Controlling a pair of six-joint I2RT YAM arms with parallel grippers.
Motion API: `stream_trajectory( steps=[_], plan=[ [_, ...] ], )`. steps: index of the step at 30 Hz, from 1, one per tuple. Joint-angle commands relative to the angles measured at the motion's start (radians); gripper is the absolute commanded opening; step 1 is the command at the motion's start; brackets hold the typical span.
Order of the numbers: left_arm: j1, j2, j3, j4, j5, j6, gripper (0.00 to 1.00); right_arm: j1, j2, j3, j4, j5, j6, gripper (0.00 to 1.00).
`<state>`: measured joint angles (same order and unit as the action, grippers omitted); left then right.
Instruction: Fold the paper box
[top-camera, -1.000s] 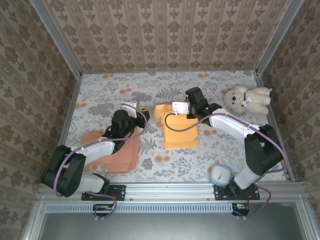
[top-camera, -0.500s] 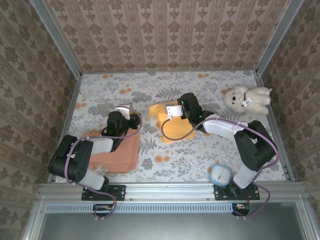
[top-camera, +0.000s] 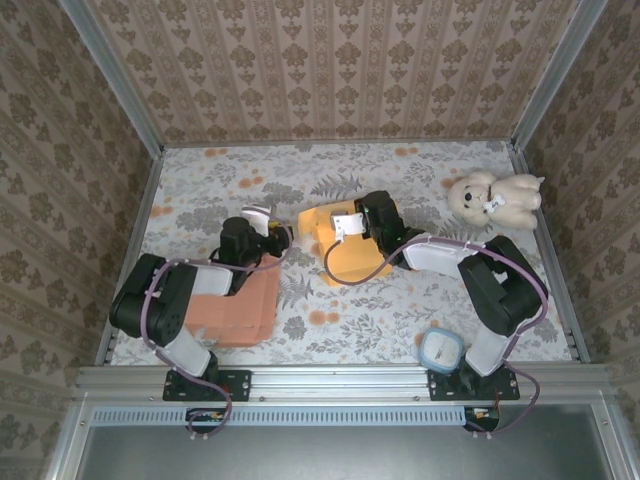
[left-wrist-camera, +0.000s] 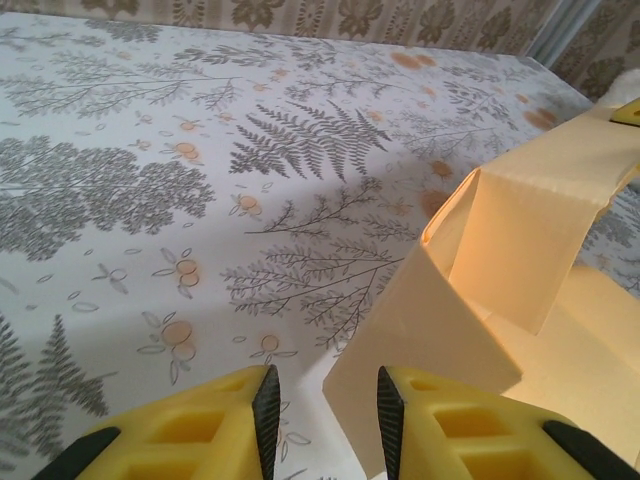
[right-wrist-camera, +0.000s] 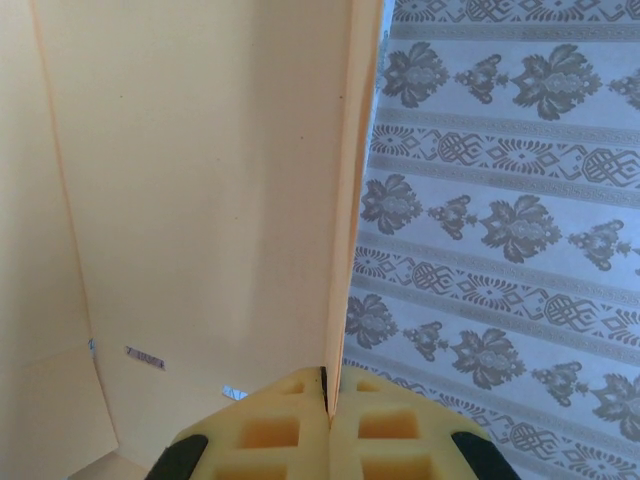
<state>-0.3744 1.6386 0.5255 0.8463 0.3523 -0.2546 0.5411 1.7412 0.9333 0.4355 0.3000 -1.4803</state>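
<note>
The yellow-orange paper box (top-camera: 350, 255) sits mid-table, partly raised, with one panel standing up. My right gripper (top-camera: 348, 224) is at its far side. In the right wrist view that gripper (right-wrist-camera: 327, 388) is shut on the edge of the upright box panel (right-wrist-camera: 200, 200), which rises straight up from between the fingers. My left gripper (top-camera: 274, 232) is low at the box's left edge. In the left wrist view it (left-wrist-camera: 322, 402) is open, and a corner of a box flap (left-wrist-camera: 430, 330) reaches into the gap, close to the right finger (left-wrist-camera: 388, 412).
A flat salmon-pink paper sheet (top-camera: 240, 308) lies under my left arm at the front left. A cream teddy bear (top-camera: 495, 198) sits at the back right. A small blue-rimmed container (top-camera: 441, 350) stands by the right arm's base. Patterned walls enclose the table.
The right gripper has drawn the box left and back and tipped it up. The left gripper has come in low to the box's left edge, its jaws a little wider.
</note>
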Motion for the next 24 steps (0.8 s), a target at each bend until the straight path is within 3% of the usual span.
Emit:
stream_trajectory(
  steps=[1, 24],
  plan=[
    [-0.008, 0.040, 0.036, 0.055, 0.047, 0.025, 0.35, -0.010, 0.036, -0.042, 0.064, -0.007, -0.035, 0.00],
    [-0.061, 0.168, 0.090, 0.130, 0.096, 0.007, 0.36, -0.021, 0.051, -0.069, 0.106, -0.016, -0.032, 0.00]
  ],
)
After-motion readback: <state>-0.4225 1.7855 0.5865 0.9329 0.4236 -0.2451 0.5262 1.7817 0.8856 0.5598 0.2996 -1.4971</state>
